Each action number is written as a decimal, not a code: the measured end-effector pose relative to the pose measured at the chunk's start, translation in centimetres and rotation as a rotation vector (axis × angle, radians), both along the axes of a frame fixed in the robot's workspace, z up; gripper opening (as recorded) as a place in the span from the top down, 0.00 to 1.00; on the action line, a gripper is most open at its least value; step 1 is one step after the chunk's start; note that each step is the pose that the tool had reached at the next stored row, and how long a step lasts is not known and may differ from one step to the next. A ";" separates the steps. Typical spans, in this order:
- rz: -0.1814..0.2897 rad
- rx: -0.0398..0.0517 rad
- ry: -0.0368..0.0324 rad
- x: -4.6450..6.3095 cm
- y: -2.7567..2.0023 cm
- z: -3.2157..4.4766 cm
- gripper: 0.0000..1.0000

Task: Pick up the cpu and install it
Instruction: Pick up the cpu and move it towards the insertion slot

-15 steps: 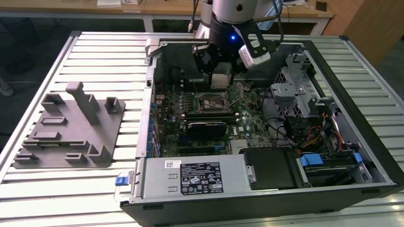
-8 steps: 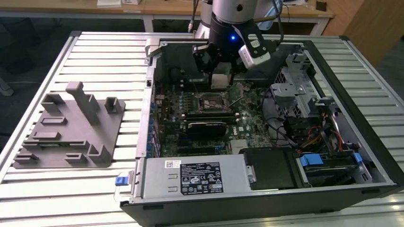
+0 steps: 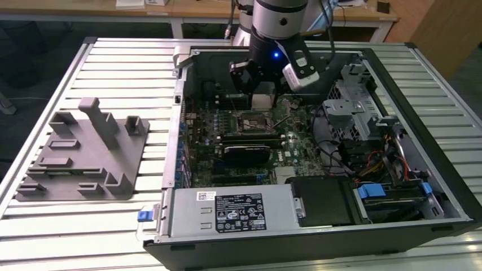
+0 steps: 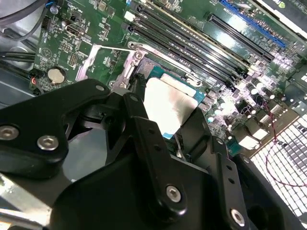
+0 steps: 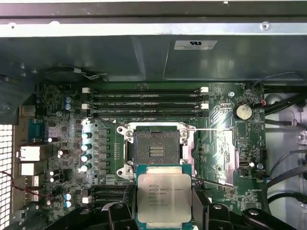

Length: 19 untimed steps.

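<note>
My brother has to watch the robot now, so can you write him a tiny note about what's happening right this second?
Claw: shut on the chip, a finger on each side.
Chip: held in the air inside the computer case, close to the empty socket on the green board.
Done: chip is picked up. The grey holder block sits outside the case, on the exterior view's left.
Left: chip is not yet in the socket.

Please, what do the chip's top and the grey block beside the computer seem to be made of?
The chip: its top looks like metal with a dull silvery sheen; the thin green rim looks like circuit board. The grey block: probably matt plastic, evenly grey with no glare, though painted metal cannot be excluded.
</note>
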State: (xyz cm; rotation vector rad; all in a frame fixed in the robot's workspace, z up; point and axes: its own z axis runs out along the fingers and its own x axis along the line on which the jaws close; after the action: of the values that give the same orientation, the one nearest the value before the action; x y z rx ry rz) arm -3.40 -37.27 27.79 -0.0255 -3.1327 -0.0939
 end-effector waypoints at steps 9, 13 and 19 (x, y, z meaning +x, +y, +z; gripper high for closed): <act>0.000 -0.0001 0.0001 0.0 0.00 -2.41 0.46; 0.000 -0.0001 0.0001 0.0 0.00 -2.87 0.46; 0.000 0.0000 0.0000 0.0 0.00 -2.99 0.46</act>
State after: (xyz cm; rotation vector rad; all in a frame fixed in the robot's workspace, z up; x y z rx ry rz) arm -3.40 -37.27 24.80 -0.0256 -3.1327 -0.0940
